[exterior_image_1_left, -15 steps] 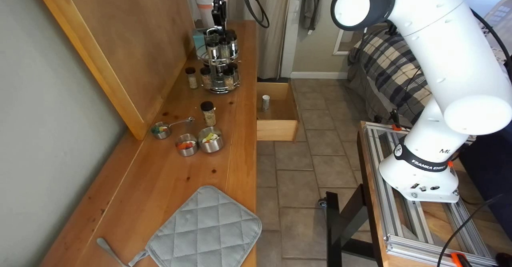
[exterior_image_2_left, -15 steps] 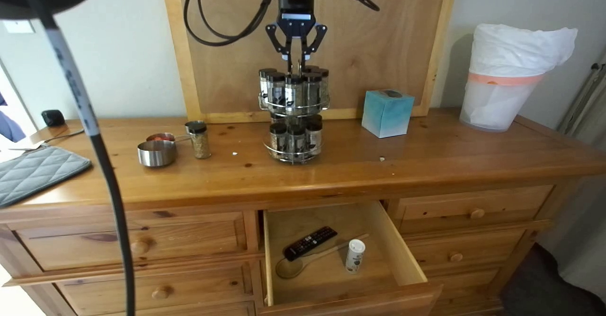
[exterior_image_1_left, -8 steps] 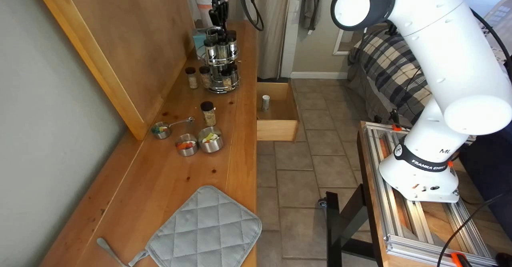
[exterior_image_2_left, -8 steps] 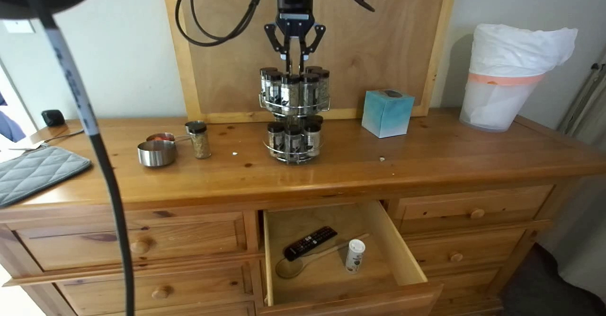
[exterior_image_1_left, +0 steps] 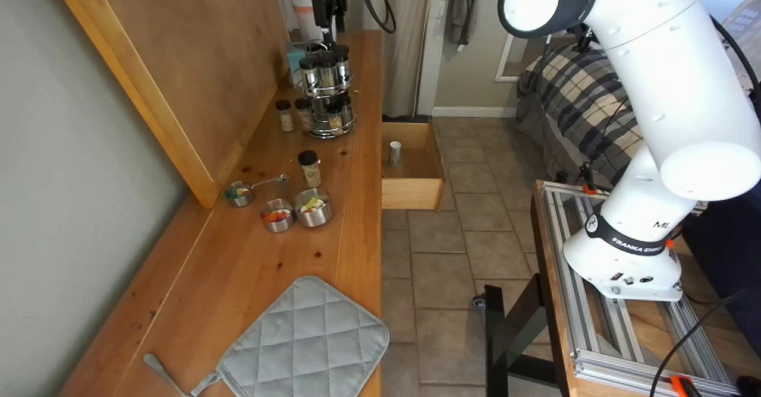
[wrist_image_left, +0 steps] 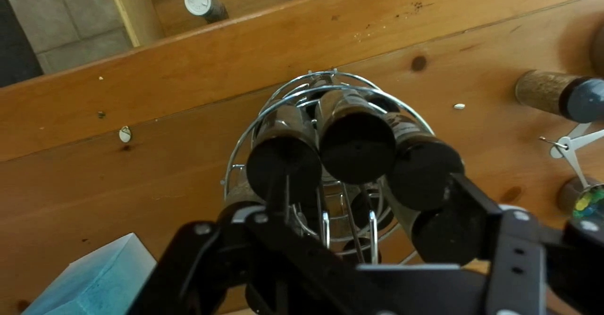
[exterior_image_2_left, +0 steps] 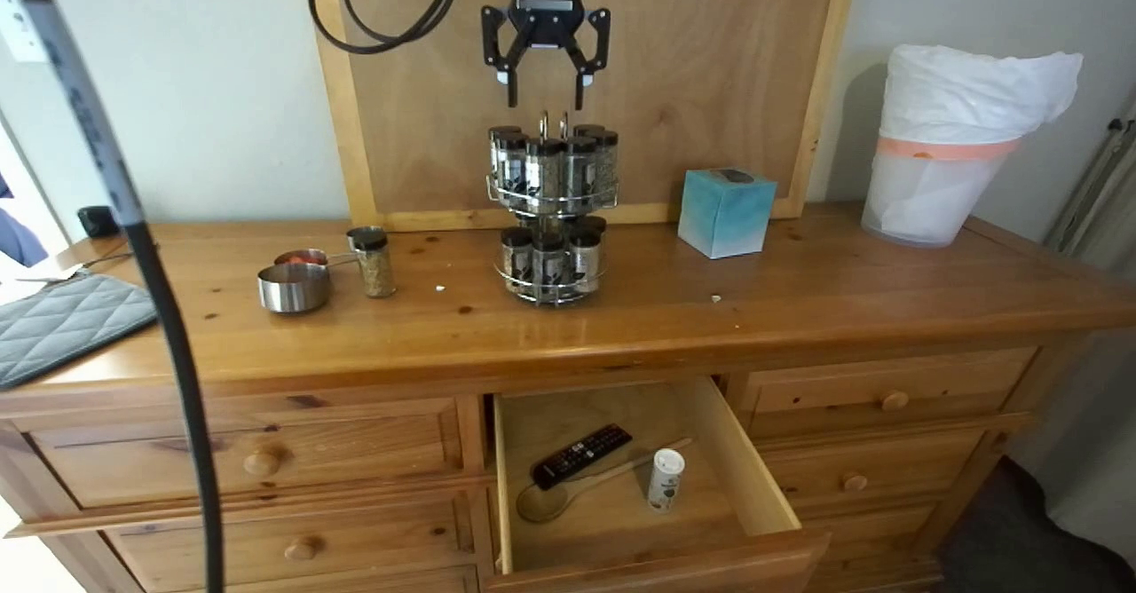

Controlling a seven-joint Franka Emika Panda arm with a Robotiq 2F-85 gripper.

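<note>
While your jaws hang spread and empty, the spice rack stands upright just below, its wire handle under the gap.

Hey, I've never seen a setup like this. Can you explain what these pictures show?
That white machine is a robot arm, ending in a two-fingered black gripper for grasping things. Two views come from outside the robot; the third looks down from its wrist. On the wooden dresser are a spice rack, metal cups, a loose spice jar, a gray quilted potholder and a blue tissue box. The gripper is open above the rack and holds nothing.
</note>
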